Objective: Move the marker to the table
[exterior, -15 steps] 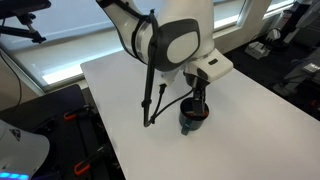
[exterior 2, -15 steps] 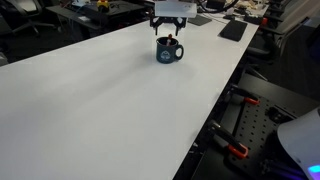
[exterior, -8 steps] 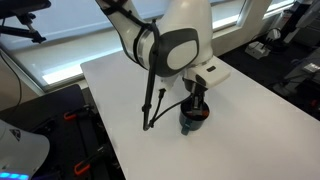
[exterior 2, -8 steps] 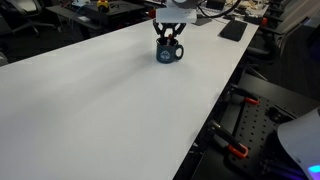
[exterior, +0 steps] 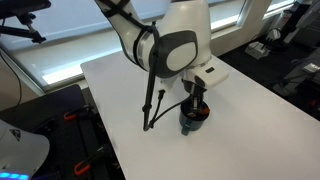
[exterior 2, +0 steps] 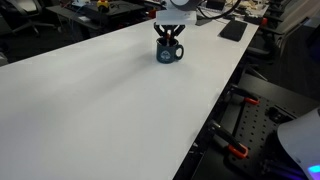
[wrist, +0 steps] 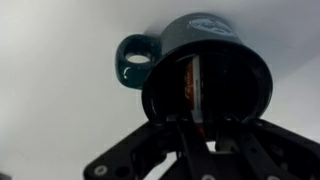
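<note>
A dark teal cup (exterior: 192, 121) (exterior 2: 168, 52) stands on the white table (exterior: 120, 80) (exterior 2: 100, 100). The wrist view looks into the cup (wrist: 215, 45), where the red-orange marker (wrist: 190, 85) stands upright. My gripper (wrist: 198, 128) reaches down into the cup's mouth, its jaws shut on the marker's upper end. In both exterior views the gripper (exterior: 196, 102) (exterior 2: 169, 37) sits right over the cup, and the marker is mostly hidden by the fingers and the cup wall.
A black cable (exterior: 150, 100) hangs from the arm in a loop above the table. A dark flat object (exterior 2: 232, 30) lies near the table's far corner. Black gear with orange clamps (exterior 2: 238, 150) sits past the table's edge.
The jaws went from wide open above the cup to shut around the marker inside it. The arm has dipped slightly; the cup has not moved.
</note>
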Controlling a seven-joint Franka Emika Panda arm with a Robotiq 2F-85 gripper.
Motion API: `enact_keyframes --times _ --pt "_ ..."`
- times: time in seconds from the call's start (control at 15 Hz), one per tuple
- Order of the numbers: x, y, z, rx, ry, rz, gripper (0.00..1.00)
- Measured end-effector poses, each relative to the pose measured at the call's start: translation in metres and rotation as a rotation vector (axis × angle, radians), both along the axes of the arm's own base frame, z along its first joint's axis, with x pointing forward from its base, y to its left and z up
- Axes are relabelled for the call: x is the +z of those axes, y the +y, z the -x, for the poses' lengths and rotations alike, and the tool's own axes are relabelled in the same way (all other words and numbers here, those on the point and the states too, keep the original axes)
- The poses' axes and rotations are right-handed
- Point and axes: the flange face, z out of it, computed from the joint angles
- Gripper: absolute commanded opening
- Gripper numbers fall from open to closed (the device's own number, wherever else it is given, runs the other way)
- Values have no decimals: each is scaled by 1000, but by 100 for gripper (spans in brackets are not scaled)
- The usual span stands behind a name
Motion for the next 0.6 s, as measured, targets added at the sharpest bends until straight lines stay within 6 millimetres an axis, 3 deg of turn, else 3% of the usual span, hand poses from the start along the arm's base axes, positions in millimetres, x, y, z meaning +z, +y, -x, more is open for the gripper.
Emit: enact_keyframes --times 0.33,0.6 --pt "3 6 -3 20 -10 3 5" --pt "27 24 -11 75 -46 11 5"
